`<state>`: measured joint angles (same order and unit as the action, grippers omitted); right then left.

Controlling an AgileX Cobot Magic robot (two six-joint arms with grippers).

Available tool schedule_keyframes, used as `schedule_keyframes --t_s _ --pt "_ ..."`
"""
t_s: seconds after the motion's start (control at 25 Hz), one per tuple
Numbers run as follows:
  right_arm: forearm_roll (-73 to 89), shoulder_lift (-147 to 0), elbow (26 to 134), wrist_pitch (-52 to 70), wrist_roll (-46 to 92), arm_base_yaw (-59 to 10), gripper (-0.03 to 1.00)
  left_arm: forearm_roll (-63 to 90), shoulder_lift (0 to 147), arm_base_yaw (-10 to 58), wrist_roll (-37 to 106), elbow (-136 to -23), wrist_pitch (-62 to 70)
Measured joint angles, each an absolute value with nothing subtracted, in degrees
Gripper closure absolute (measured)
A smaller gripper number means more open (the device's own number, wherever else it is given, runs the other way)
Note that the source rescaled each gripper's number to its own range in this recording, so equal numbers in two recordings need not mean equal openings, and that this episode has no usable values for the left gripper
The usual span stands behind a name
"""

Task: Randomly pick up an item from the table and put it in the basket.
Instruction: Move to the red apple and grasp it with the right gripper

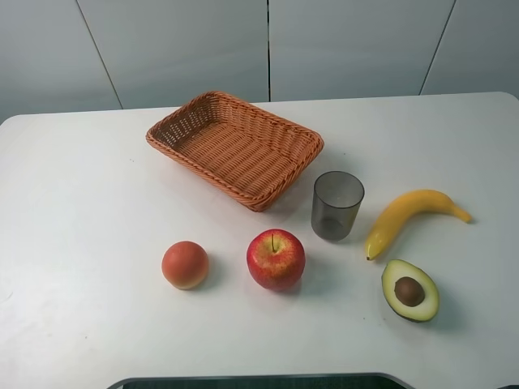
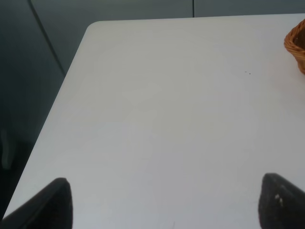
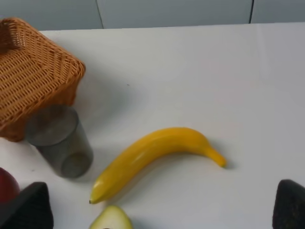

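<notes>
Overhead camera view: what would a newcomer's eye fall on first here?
The orange-brown woven basket stands out first, empty, at the back middle of the white table. In front of it sits the red apple, and further right a bright yellow banana lies just behind a halved avocado.

- The black two-fingered left pincer has its jaws spread wide apart and holds nothing.
- The black two-fingered right pincer is likewise fully spread and empty.
</notes>
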<state>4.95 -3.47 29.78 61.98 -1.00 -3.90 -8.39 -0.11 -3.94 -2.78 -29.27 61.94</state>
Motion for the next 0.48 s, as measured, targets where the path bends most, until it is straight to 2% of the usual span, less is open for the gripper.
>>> schedule_keyframes --t_s 0.12,0.28,0.36,0.48 --pt "5.4 -11.4 34.1 62.0 0.4 -3.9 -0.03 -8.4 -0.1 -3.9 -2.8 -29.3 61.9" --pt "7.9 -25.6 42.6 65.0 9.9 -4.6 -0.03 -8.4 -0.1 -3.9 -2.8 -29.3 61.9" --pt "9.9 -31.9 46.2 65.8 13.5 -7.1 -0.03 -8.4 -0.1 -3.9 -2.8 -29.3 61.9" --pt "10.4 -40.8 49.2 65.9 16.0 -14.5 -0.03 -8.4 -0.1 -3.9 -2.8 -29.3 61.9"
